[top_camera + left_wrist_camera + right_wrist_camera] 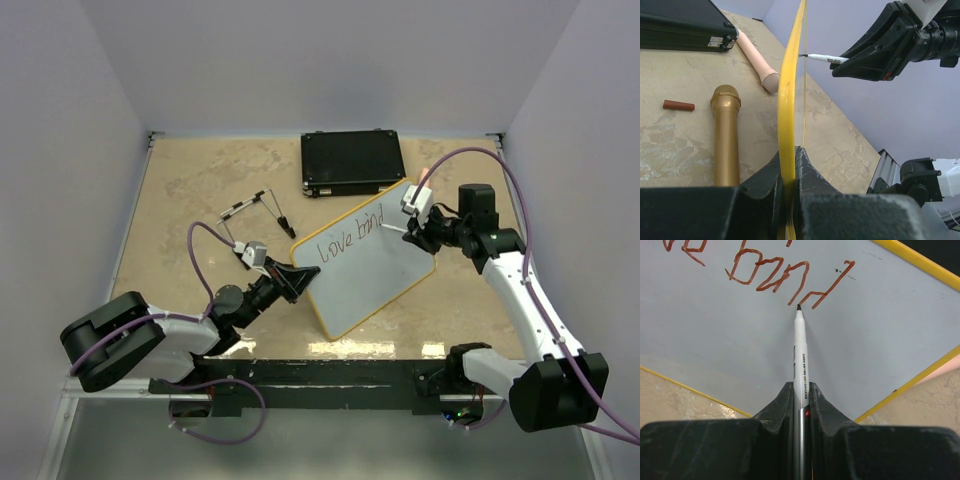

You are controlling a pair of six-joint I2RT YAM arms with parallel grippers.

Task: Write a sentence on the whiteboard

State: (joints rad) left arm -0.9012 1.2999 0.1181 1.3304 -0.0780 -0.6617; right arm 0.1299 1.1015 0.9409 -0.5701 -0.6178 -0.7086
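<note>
1. Because the board needs a firm, angled face to write on, the left gripper (pixel 790 155) is clamped on the yellow frame of the whiteboard (pixel 370 270). The frame's edge is pinched between its two jaws, and the board rises from them tilted rather than lying flat on the table.
2. The right gripper (pixel 800 390) has its jaws closed on a white marker (pixel 800 355). The barrel runs straight out ahead of the jaws, so the wrist can steer the tip like a pen.
3. The marker's dark tip sits well forward of the right jaws and appears to touch the board at the foot of the last stroke.
4. The sentence (pixel 775 280) lies just beyond that tip, and in the overhead view it reads "love bind" in thin reddish-brown strokes. I judge the writing about half done, with blank board left below the line for the rest.
5. A gold microphone (pixel 726 135) and a small red cap (pixel 678 105) lie on the table to the left of the left jaws. A black case (pixel 352 162) lies farther ahead of them. All are apart from the board and out of the marker's way.
6. The likely risk is the board twisting in the left jaws under pen pressure, since they hold it only at one edge.
</note>
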